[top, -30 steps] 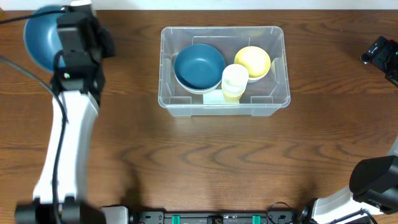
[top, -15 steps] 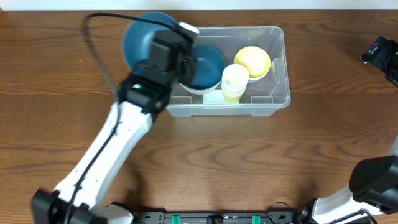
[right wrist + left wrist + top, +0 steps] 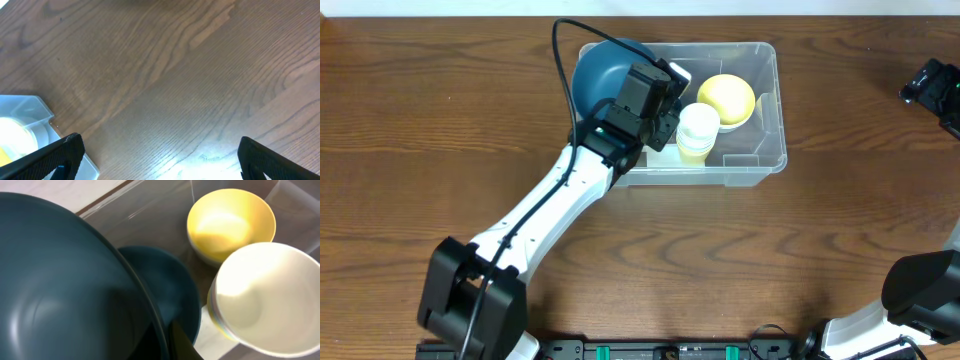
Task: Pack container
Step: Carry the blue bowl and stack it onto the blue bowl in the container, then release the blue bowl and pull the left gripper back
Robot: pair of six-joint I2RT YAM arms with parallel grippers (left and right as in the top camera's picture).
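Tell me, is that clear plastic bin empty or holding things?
Partly filled: the container holds a yellow bowl, stacked pale cups and a blue bowl, with bare floor at its right end.

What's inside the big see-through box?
A yellow bowl, a stack of pale cups and a blue bowl sit in the container. A second blue bowl, held above, covers most of that blue one, so anything underneath is hidden.

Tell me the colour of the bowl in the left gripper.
The bowl is dark teal blue, clearest in the left wrist view.
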